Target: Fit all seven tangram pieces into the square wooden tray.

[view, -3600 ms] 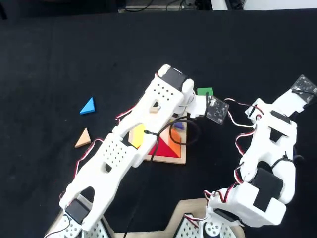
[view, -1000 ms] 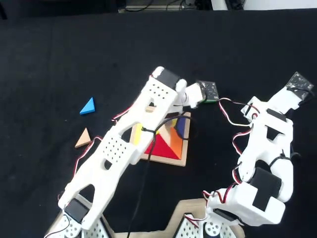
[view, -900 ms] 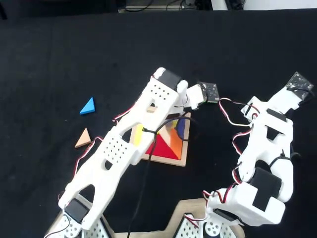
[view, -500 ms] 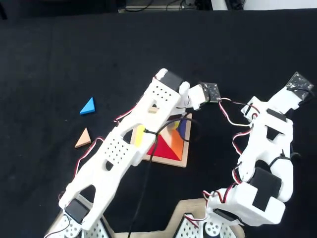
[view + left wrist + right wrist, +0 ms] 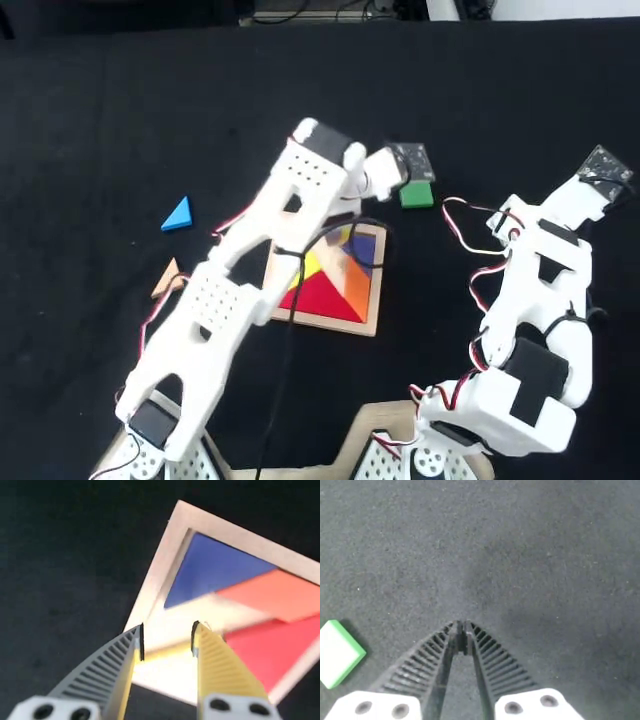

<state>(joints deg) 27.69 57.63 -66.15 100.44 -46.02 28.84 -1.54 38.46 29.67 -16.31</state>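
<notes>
Tray (image 5: 331,323) lies mid-worktop (image 5: 120,100), holding a red piece (image 5: 325,297), orange piece (image 5: 358,281), blue piece (image 5: 215,565) and yellow piece (image 5: 311,263). The left end effector (image 5: 167,630) hangs released and empty over its corner. The right end effector (image 5: 463,627) is clenched on nothing. The green square (image 5: 416,194) lies just beyond the tray, with the blue triangle (image 5: 177,215) and tan triangle (image 5: 163,281) well to its left.

Black-cloth table (image 5: 120,100) w/ wooden tray (image 5: 335,323) near centre, green square (image 5: 416,194) just past its far corner, blue triangle (image 5: 178,215) & tan triangle (image 5: 163,283) off to the left.
</notes>
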